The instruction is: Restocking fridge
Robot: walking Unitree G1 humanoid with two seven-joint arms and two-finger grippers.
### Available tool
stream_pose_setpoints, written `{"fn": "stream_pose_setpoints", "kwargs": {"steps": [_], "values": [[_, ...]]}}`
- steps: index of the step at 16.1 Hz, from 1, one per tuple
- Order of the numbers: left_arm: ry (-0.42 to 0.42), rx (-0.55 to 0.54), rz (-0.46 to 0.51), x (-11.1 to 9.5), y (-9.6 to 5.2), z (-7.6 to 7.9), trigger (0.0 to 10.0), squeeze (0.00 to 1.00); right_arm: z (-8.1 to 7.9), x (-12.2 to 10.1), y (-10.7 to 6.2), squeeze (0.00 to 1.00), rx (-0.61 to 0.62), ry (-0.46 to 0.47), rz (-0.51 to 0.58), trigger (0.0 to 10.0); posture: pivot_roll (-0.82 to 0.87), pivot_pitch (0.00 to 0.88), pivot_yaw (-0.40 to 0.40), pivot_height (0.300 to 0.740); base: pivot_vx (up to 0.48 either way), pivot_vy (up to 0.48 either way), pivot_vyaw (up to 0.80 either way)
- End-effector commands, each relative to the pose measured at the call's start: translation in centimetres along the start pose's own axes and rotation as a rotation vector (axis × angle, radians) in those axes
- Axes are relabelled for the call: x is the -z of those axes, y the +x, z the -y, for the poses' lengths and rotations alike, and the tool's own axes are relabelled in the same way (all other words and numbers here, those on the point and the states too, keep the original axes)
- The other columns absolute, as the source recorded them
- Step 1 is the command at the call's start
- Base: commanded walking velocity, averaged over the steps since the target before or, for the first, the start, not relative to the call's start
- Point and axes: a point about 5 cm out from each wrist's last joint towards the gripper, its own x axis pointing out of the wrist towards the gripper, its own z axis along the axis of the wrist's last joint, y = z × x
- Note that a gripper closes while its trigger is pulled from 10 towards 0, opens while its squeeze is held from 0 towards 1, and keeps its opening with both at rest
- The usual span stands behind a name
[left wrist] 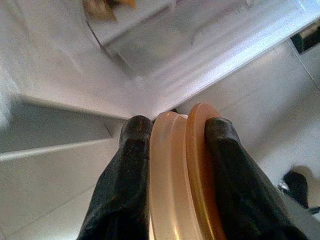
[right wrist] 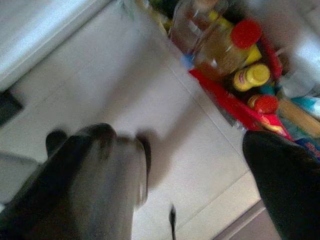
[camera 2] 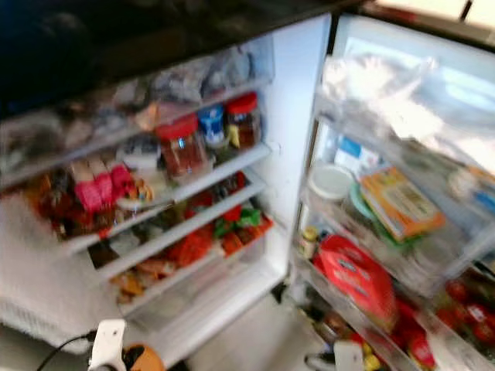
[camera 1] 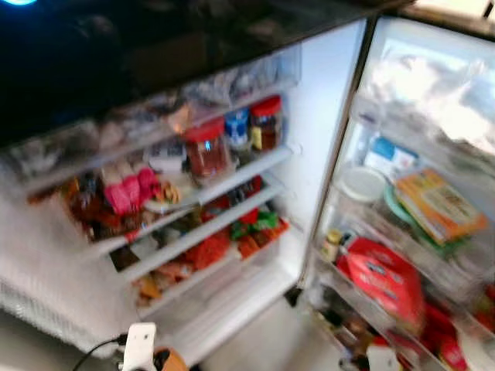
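We found the fridge (camera 1: 325,116) open, its shelves crowded and the head views blurred. The left gripper (left wrist: 172,150) had its two black fingers (left wrist: 125,170) closed on an orange lid-like disc (left wrist: 180,165), pinched edge-on across its stepped rim. This disc, the item to be stocked, was low in front of the fridge, above the pale tiled floor (left wrist: 50,200) and near the bottom edge of the cabinet. In the head views its orange edge (camera 1: 172,360) appeared at the lower margin beside the white wrist housing (camera 1: 140,345).

The right gripper (right wrist: 190,165) hung over the floor near the door bins, its fingers spread well apart and empty.

For the step in hand, we judged that the disc should be raised level and guided toward a free gap, keeping clear of the red-lidded jars (camera 1: 207,147) on the middle shelf. The grip appeared narrow, so slow wrist motion would limit slipping.

The disc looked smooth, glossy and rigid, probably plastic, with a circular ridged profile. The shelves were clear with white rims. The door bins (camera 1: 402,255) were transparent and held a red pouch (camera 1: 385,278) and an orange-and-green carton (camera 1: 437,205). Bottles with red and yellow caps (right wrist: 240,55) stood in the lowest bin.
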Motion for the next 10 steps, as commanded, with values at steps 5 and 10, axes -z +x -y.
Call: {"fn": "stream_pose_setpoints", "kwargs": {"steps": [5, 10], "values": [[-0.162, 0.097, 0.195, -4.1, 0.6, 1.3, 10.0, 0.0, 0.5, 1.1, -0.2, 0.0, -0.004, -0.044, -0.037, 10.0, -0.09, 0.085, 0.06, 0.74, 0.0, 0.0, 0.0], [-0.501, 0.194, 0.387, -7.5, 0.0, 0.8, 10.0, 0.0, 1.1, 1.7, -0.4, 0.0, -0.01, -0.068, -0.048, 10.0, -0.09, 0.094, 0.054, 0.74, 0.0, 0.0, 0.0]]}}
